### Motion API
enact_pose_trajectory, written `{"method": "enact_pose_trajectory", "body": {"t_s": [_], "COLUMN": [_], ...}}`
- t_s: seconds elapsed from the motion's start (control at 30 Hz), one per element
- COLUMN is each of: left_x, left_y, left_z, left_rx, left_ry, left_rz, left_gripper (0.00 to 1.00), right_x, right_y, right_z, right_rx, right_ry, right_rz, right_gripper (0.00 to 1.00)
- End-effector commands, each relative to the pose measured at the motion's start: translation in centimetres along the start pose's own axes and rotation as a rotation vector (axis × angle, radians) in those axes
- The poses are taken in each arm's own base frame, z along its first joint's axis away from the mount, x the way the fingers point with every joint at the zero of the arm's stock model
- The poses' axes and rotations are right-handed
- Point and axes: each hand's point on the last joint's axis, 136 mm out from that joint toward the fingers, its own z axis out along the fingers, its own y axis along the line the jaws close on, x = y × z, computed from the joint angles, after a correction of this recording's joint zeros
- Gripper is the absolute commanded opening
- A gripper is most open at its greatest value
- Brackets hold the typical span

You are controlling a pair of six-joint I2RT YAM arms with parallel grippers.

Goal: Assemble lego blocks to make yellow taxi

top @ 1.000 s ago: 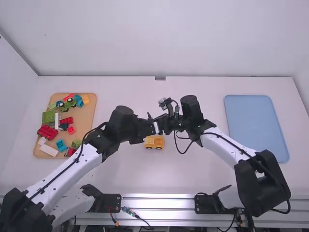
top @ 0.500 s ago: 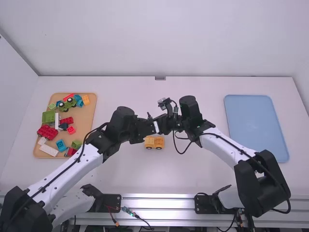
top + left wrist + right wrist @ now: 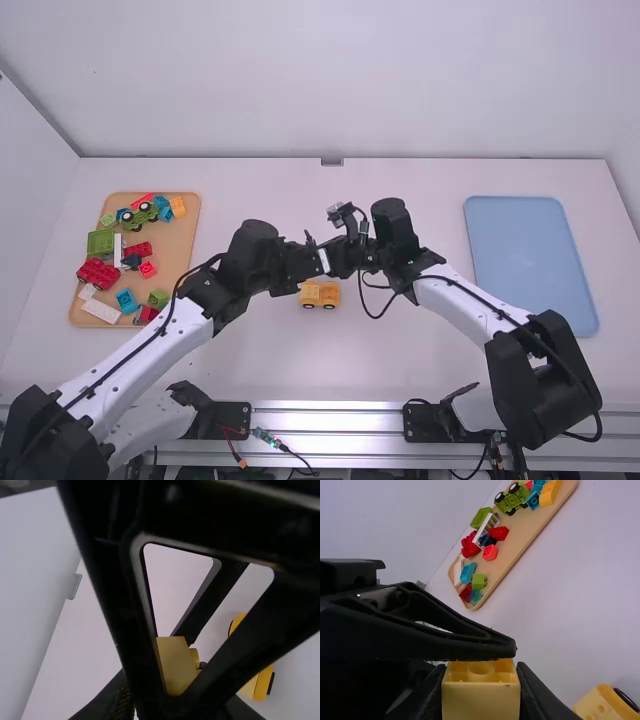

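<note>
- You've got a white table [image 3: 420, 370], pale wall [image 3: 330, 80] behind it, metal rail [image 3: 330, 412] along the edge nearest the arm bases.
- Tan wooden tray [image 3: 180, 250] sits on the left side of the table: green wheeled base [image 3: 140, 216], red eight-stud-style brick [image 3: 98, 272], green block [image 3: 100, 242], white plate [image 3: 100, 311], blue block [image 3: 126, 300], yellow block [image 3: 178, 205], more small pieces.
- Light blue tray [image 3: 530, 265] lies on the right side.
- Your left arm [image 3: 150, 345] slants up from its base toward the middle; your right arm [image 3: 465, 300] slants in from the other side. They meet end to end over the middle of the table, wrists almost level with each other.
- Your right gripper [image 3: 343, 257] is closed on a small yellow brick [image 3: 480, 700], fingers [image 3: 535, 692] against two opposite sides; a round stud shows on it.
- Your left gripper [image 3: 306, 264] is right at that same brick, part of it covering the brick in the right wrist view. Can't tell how open it is or whether it grips.
- Yellow wheeled assembly [image 3: 320, 294], the taxi part, stands on the table on dark wheels, near the meeting point and toward the bases; held brick is apart from it.
</note>
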Motion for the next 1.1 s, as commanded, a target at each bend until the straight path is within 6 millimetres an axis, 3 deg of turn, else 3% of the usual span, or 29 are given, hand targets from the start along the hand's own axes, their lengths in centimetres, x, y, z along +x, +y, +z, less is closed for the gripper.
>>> {"method": "enact_pose_trajectory", "body": {"t_s": [0.0,0.17,0.27,0.37,0.5,0.73,0.8,0.93,1.07], "left_x": [-0.9,-0.9,-0.9,-0.9,-0.4,-0.7,-1.7,-3.3,-3.0], "left_y": [-0.1,-0.1,-0.1,0.0,0.7,1.4,1.3,0.5,1.1], "left_z": [0.0,0.0,0.0,0.0,-0.2,-2.1,-3.4,-4.7,-5.7], "left_rx": [0.004,0.004,0.003,0.001,-0.042,-0.081,-0.074,-0.029,-0.041], "left_ry": [-0.032,-0.032,-0.032,-0.029,0.001,-0.015,-0.065,-0.153,-0.136], "left_rz": [-0.001,0.000,-0.001,-0.020,-0.081,-0.142,-0.164,-0.158,-0.199], "left_gripper": [0.34,0.39,0.56,0.68,0.72,0.90,0.98,0.99,0.99], "right_x": [0.7,0.7,0.5,0.2,-0.1,-0.4,-0.6,-0.6,-0.6], "right_y": [1.2,1.2,1.0,0.2,-0.7,-1.4,-1.7,-2.2,-2.8], "right_z": [0.2,0.2,0.0,-0.5,-1.3,-1.8,-2.1,-2.6,-3.4], "right_rx": [-0.037,-0.037,-0.032,-0.014,0.009,0.027,0.035,0.049,0.075], "right_ry": [0.023,0.023,0.018,0.005,-0.006,-0.018,-0.024,-0.025,0.014], "right_rz": [-0.012,-0.016,-0.026,-0.028,-0.037,-0.149,-0.190,-0.232,-0.290], "right_gripper": [0.30,0.29,0.29,0.30,0.29,0.30,0.28,0.27,0.27]}}
